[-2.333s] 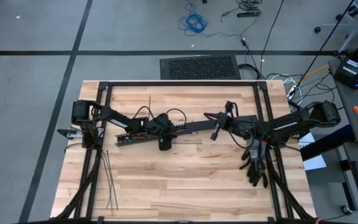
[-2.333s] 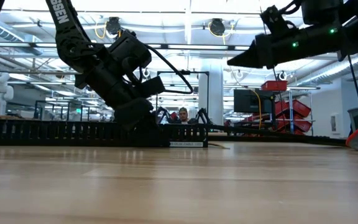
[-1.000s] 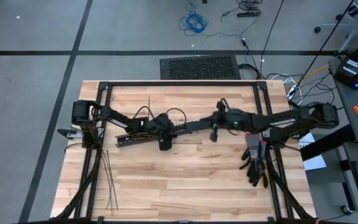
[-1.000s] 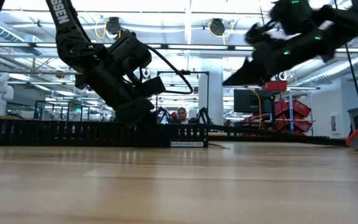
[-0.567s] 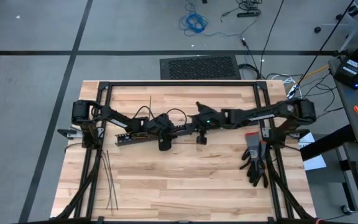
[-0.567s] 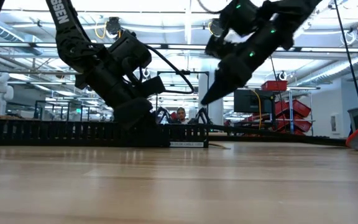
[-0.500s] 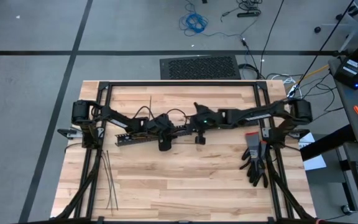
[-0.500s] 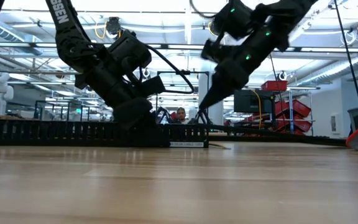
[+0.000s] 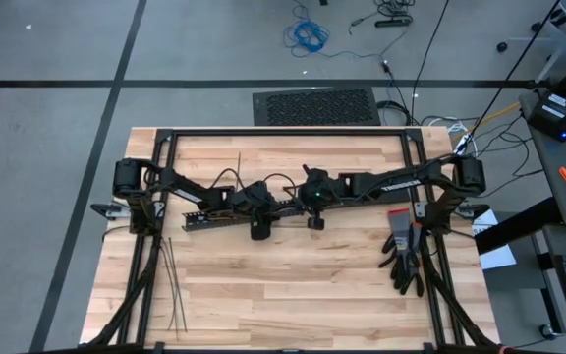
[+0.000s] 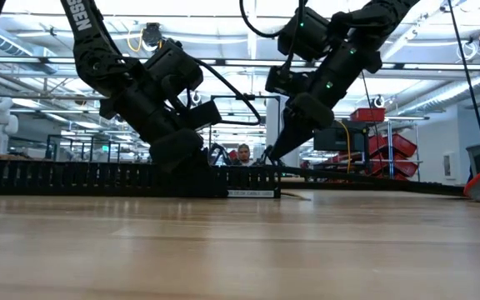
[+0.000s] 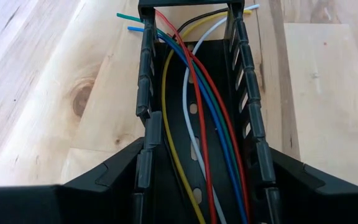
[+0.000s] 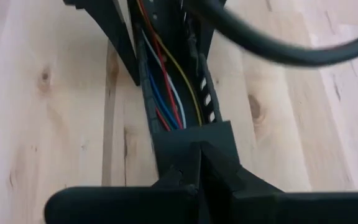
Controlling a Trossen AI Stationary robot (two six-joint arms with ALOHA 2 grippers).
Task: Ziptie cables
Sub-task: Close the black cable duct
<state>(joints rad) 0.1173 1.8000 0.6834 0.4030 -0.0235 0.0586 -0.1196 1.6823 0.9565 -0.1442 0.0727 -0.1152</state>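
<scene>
The black slotted duct [image 9: 214, 213] lies flat across the middle of the table. Inside it run the cables [image 11: 194, 124], thin red, blue, white, yellow and green wires whose ends stick out of its right end. My left gripper [image 9: 260, 206] straddles the duct nearer its right end. My right gripper [image 9: 306, 197] is shut and slants down over the duct's right end [image 12: 191, 134], its tips just above the wires [image 12: 166, 81]. Several zipties [image 9: 172, 285] lie at the table's near left, and a single one [image 9: 236, 165] lies toward the far edge. My left gripper has the duct between its two fingers, one finger [image 11: 114, 171] outside each slotted side wall [image 11: 143, 155]. It comes slanting down from the table's left, fingers lying along the duct. The duct stays flat on the table. My right gripper: whether its tips touch the duct or the wires cannot be told.
A pair of black gloves [image 9: 403, 258] lies at the table's right edge. A black frame [image 9: 283, 131] borders the wooden table. Bare wood lies on the near side of the duct [image 9: 293, 285].
My right gripper has swung from the table's right toward the left, to the duct's right end, tipping its nose down as it went. It stays shut. The duct has not moved.
</scene>
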